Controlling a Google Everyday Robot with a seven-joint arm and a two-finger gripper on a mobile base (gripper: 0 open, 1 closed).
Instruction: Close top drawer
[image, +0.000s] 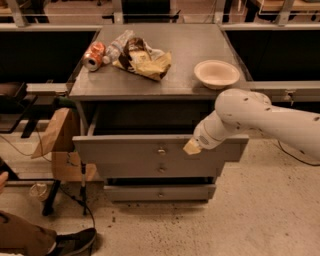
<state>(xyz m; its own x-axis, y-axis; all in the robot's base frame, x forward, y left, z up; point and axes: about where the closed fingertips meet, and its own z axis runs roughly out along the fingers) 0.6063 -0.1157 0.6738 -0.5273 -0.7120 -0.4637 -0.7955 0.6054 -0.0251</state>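
Note:
The top drawer (130, 150) is a wide grey drawer with a small metal knob (161, 150) at the centre of its front panel. It stands pulled out from the grey cabinet (150, 85), its dark inside showing. My gripper (193, 146) is at the end of the white arm (260, 117), against the right part of the drawer's front panel, right of the knob. Two narrower drawer fronts (160, 192) sit below.
On the cabinet top lie an orange can (94, 55), a plastic bottle (118, 45), a crumpled chip bag (144, 61) and a white bowl (216, 73). A brown paper bag (55, 135) stands left of the cabinet. A person's shoe (75, 241) is at bottom left.

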